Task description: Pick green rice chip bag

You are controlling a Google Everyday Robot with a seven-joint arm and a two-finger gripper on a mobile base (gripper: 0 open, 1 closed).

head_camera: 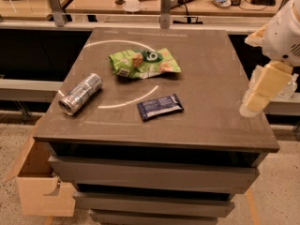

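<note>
Item 1: green rice chip bag [143, 63]. Crumpled light-green foil with tan rice-cake pictures, a dark round logo and a white label patch at its left end; the lettering is too small to read. It lies flat on the grey table [211, 69], toward 12 o'clock from the top's centre, inside a white painted arc.

Item 2: silver drink can [80, 93]. On its side at 9 o'clock, near the left edge; markings illegible.

Item 3: dark blue snack wrapper [160, 107]. Flat, at 6 o'clock just below centre, with pale print that cannot be read.

Item 4: gripper [251, 106]. Cream-coloured, hanging at 3 o'clock over the table's right edge, well apart from the bag and touching nothing. It is open.

Item 5: cardboard box [40, 191]. On the floor at 8 o'clock, beside the table.
</note>
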